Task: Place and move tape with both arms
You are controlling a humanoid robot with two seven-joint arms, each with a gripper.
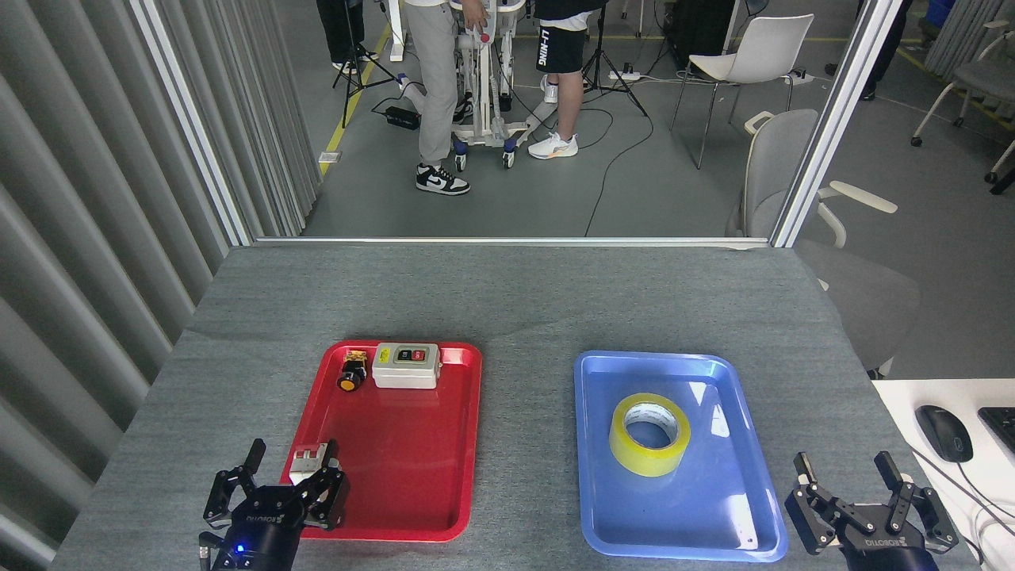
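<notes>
The glossy yellow roll of packing tape lies flat, white core up, in the middle of the shiny blue plastic tray, with bare tray floor on every side and its near half open. Just off that tray's near right corner, the black right gripper hovers with fingers spread wide, holding nothing. Across the way, the black left gripper is splayed open too, empty, at the near left corner of the red plastic tray, right by a small grey-white block. A strip of grey felt-covered table runs bare between the two trays.
</notes>
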